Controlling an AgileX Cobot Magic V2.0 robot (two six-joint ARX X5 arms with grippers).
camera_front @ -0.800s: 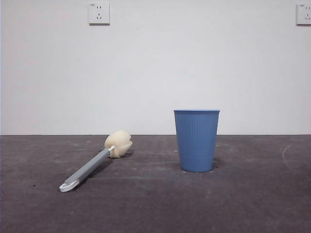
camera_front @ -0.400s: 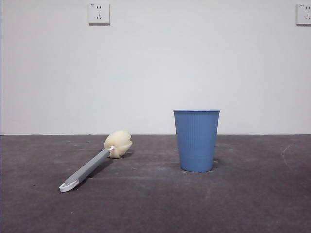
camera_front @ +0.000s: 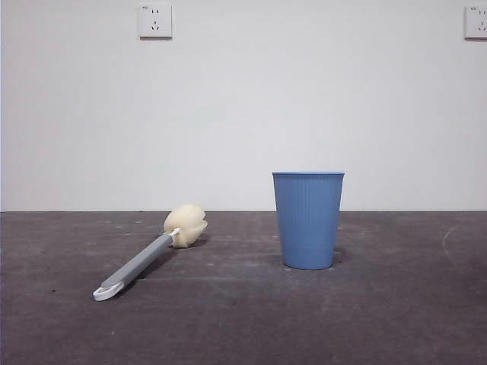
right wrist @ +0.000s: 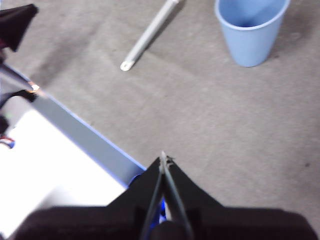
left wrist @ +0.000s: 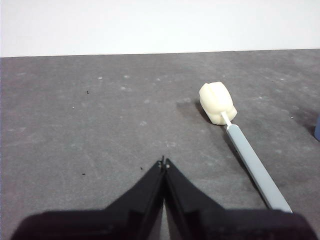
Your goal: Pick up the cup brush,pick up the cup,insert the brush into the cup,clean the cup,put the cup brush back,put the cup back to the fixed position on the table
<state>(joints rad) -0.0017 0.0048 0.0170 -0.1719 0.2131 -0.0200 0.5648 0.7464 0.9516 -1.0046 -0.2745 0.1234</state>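
The blue ribbed cup (camera_front: 308, 220) stands upright on the dark grey table (camera_front: 243, 319), right of centre. Left of it lies the cup brush (camera_front: 148, 252), its cream sponge head toward the wall and its white looped tip toward the front. In the left wrist view my left gripper (left wrist: 164, 162) is shut and empty, with the cup brush (left wrist: 235, 137) lying off to one side of it. My right gripper (right wrist: 163, 158) is also shut and empty, high above the table, far from the cup (right wrist: 251, 29) and the brush handle (right wrist: 147, 36). Neither arm shows in the front view.
A white wall with two sockets (camera_front: 154, 20) backs the table. The right wrist view shows the table's blue-trimmed edge (right wrist: 90, 137), a white surface beyond it, and the other arm's dark tip (right wrist: 15, 25) at a corner.
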